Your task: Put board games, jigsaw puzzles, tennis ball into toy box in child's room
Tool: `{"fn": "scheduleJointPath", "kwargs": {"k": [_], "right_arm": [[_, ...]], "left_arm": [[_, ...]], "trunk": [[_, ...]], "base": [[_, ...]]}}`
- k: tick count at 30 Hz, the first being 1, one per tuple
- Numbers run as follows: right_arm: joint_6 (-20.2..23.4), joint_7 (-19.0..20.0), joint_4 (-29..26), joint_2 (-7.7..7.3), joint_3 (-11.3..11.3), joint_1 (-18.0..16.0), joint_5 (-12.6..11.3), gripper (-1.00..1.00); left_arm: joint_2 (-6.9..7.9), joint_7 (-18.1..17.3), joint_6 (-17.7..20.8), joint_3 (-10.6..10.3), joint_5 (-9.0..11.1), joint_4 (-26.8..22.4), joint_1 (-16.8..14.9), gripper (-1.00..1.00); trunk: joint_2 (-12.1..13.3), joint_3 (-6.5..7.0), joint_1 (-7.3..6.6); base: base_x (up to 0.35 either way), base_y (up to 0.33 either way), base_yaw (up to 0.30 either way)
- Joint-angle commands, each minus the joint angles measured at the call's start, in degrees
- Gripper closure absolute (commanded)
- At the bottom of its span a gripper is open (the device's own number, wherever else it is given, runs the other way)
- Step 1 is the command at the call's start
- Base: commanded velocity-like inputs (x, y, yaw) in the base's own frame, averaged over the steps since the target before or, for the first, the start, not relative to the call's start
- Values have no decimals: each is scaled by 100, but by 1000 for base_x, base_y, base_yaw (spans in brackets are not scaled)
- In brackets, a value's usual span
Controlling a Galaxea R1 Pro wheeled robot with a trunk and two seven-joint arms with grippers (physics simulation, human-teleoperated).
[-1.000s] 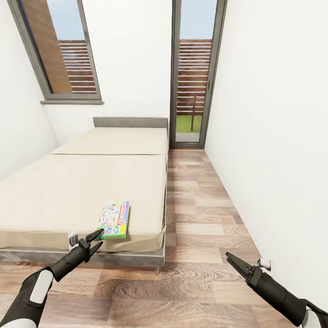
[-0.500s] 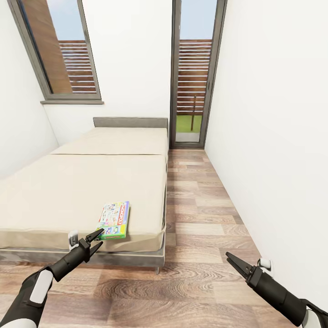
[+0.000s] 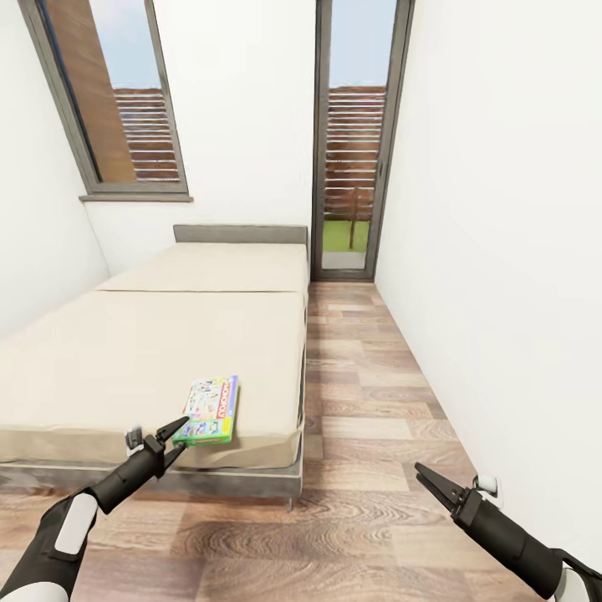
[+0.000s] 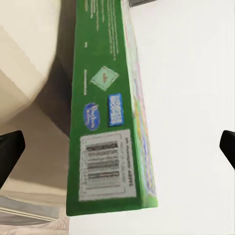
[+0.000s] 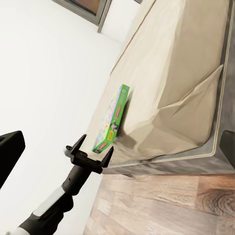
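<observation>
One board game [image 3: 211, 410], a flat box with a white-green lid and a red strip, lies on the beige bed [image 3: 150, 334] near its foot corner. My left gripper [image 3: 178, 433] is open right in front of the box's near edge, not touching it. In the left wrist view the game's green barcode side [image 4: 105, 122] stands between the spread fingertips [image 4: 10, 154]. The right wrist view takes in the game [image 5: 113, 120], the bed [image 5: 181, 73] and the open left gripper [image 5: 93, 152]. My right gripper [image 3: 431, 483] hangs open over the floor. The table, toy box, jigsaw puzzles and tennis ball are out of view.
A wood-plank aisle [image 3: 368, 401] runs between the bed and the white right wall [image 3: 502, 251] to a tall glass door [image 3: 355, 142]. A window [image 3: 117, 100] is up and to the left of the dark grey headboard [image 3: 241, 233]. The small white piece beside my right gripper is part of the gripper.
The whole picture has shifted slightly downward, so the camera has moved. The left gripper's tips now sit a little higher and closer to the game's near corner. The right arm is unchanged.
</observation>
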Motion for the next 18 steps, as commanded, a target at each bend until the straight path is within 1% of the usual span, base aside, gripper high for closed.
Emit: {"fn": "scheduleJointPath", "kwargs": {"k": [1, 3, 16, 18], "right_arm": [[26, 16, -1, 4, -10, -4, 2, -100], [26, 19, -1, 4, -10, -4, 2, -100], [26, 25, -1, 4, -18, -4, 2, -100], [26, 25, -1, 4, -18, -4, 2, -100]], "left_arm": [[-1, -11, 29, 9, 7, 2, -5, -100], [-1, -11, 25, 9, 8, 2, -6, -100], [-1, -11, 27, 10, 9, 2, -2, -100], [-1, -11, 27, 10, 9, 2, -1, -100]], "trunk": [[38, 14, -23], [119, 50, -67], [119, 50, -67], [199, 85, -111]], "base": [[0, 0, 0], [0, 0, 0], [0, 0, 0], [0, 0, 0]]}}
